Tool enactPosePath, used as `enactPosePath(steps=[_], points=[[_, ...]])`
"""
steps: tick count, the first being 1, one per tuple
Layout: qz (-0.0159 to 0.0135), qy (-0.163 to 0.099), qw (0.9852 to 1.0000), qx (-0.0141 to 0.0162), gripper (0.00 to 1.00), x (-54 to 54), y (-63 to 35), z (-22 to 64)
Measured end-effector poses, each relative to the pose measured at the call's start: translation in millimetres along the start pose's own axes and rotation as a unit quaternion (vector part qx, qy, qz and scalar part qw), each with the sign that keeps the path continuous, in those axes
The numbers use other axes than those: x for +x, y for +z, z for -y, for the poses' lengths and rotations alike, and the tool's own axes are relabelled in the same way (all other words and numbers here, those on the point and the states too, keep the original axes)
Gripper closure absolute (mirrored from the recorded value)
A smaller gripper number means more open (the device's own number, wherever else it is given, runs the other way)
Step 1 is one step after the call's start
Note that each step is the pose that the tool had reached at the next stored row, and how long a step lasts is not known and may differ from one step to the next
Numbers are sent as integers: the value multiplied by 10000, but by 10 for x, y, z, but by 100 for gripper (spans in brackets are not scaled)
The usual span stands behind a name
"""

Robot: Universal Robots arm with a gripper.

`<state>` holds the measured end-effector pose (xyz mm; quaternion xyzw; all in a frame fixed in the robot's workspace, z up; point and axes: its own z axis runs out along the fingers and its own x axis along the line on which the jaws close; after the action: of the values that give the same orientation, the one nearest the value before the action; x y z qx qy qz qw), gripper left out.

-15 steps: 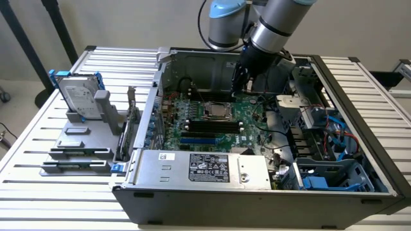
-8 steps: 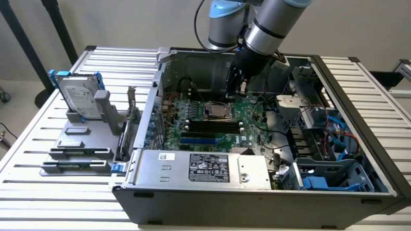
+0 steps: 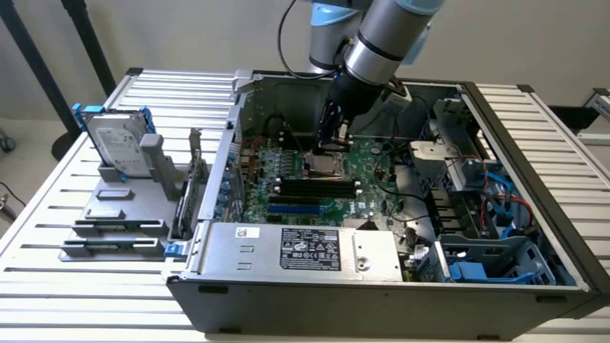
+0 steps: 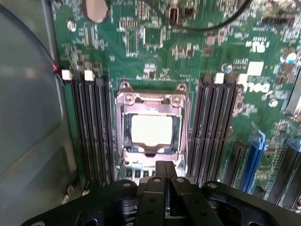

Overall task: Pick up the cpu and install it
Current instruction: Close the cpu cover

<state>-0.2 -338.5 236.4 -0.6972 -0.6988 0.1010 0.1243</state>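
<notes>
The cpu (image 4: 151, 129), a pale silver square, lies flat inside the metal socket frame (image 4: 126, 100) on the green motherboard (image 4: 197, 52). My gripper (image 4: 164, 170) hovers just above the socket's edge, its black fingers (image 4: 155, 188) pressed together with nothing visible between them. In the exterior view the gripper (image 3: 331, 143) hangs inside the open computer case, directly over the socket (image 3: 324, 166) with the cpu in it.
Black memory slots (image 4: 91, 127) flank the socket on both sides. A grey labelled power supply (image 3: 305, 250) sits at the case's front. A hard drive in a blue bracket (image 3: 119, 146) stands on a fixture at the exterior view's left. Cables and drive bays (image 3: 476, 207) fill the case's right.
</notes>
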Motion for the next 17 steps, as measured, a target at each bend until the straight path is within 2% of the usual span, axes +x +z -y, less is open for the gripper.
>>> enactPosePath(steps=[5, 10, 17], points=[[-55, -17, 10000, 1, 89, -1, 56, 82], [-159, -45, 9999, 1, 89, 9, 95, 99], [-206, -55, 9998, 0, 89, 8, 204, 75]])
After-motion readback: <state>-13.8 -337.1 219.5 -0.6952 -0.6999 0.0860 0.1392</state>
